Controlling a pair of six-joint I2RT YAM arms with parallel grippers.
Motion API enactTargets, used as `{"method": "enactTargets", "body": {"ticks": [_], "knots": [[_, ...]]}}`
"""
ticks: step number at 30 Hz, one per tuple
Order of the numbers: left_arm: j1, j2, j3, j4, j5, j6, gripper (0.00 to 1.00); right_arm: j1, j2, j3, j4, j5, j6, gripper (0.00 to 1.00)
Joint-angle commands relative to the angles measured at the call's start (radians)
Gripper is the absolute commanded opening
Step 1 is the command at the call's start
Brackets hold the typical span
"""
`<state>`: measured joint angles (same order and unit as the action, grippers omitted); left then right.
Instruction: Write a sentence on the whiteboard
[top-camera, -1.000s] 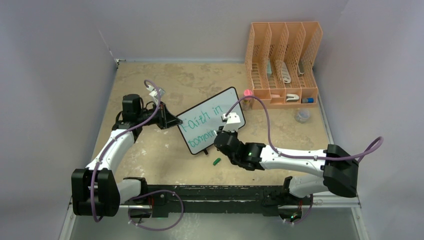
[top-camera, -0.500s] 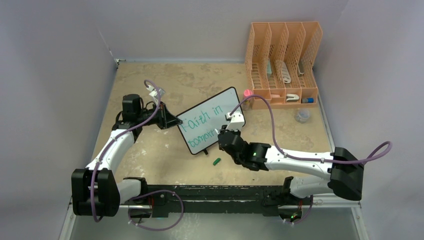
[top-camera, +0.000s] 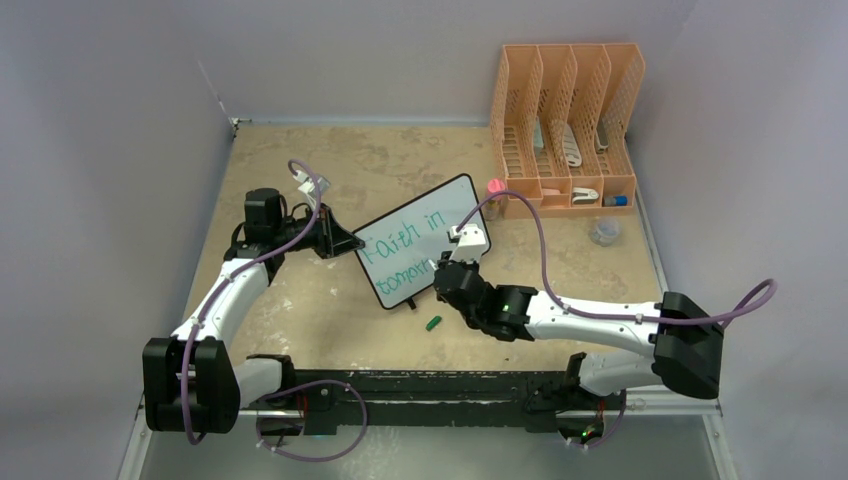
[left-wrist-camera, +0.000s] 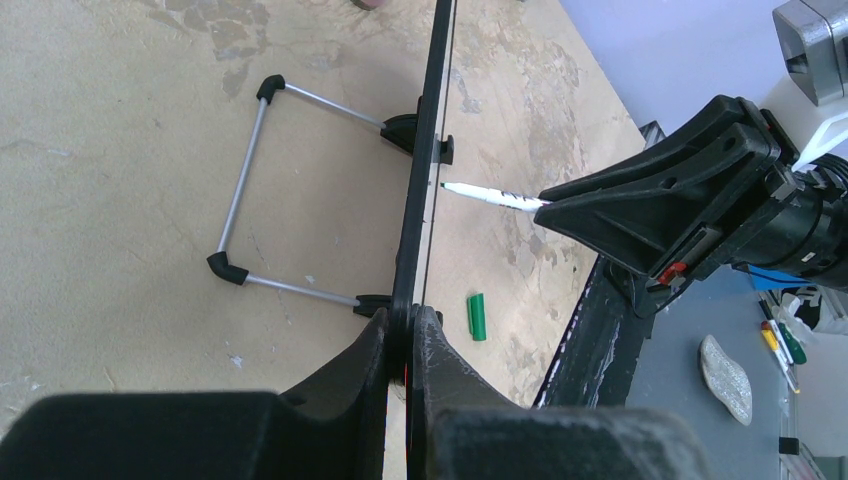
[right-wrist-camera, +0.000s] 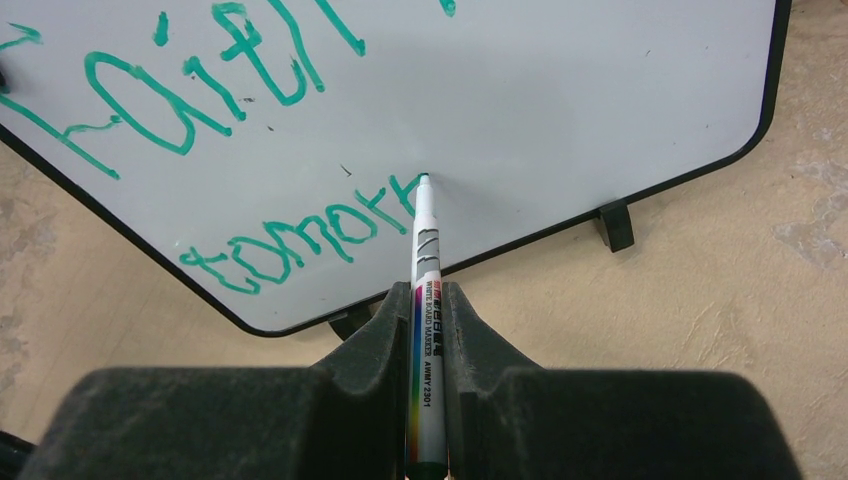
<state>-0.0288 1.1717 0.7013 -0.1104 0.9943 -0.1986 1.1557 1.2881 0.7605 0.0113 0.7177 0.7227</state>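
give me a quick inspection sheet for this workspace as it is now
surface: mottled beige tabletop, patchy marks
job's things: small white board with thin black frame propped on a wire stand; green handwritten lettering reads "Faith in", then "tomorr"; white whiteboard marker, tip on the board after the last letter
clutter: small green marker cap lying near the board; orange slotted file rack at back right, small items inside; clear round container beside it
grippers: left tool shut on the board's edge; right tool shut on the marker
cables: purple cables looping along both arms
surroundings: plain grey walls
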Motion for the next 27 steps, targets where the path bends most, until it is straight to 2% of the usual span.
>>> {"method": "enactTargets", "body": {"ticks": [1,27], "knots": [[-0.012,0.000,0.013,-0.048,-0.049,0.025,0.00,-0.007,0.007,0.006,0.026,0.034,0.017,0.00],[-0.011,-0.002,0.013,-0.049,-0.053,0.025,0.00,-0.011,0.021,-0.011,0.010,-0.013,0.033,0.00]]}}
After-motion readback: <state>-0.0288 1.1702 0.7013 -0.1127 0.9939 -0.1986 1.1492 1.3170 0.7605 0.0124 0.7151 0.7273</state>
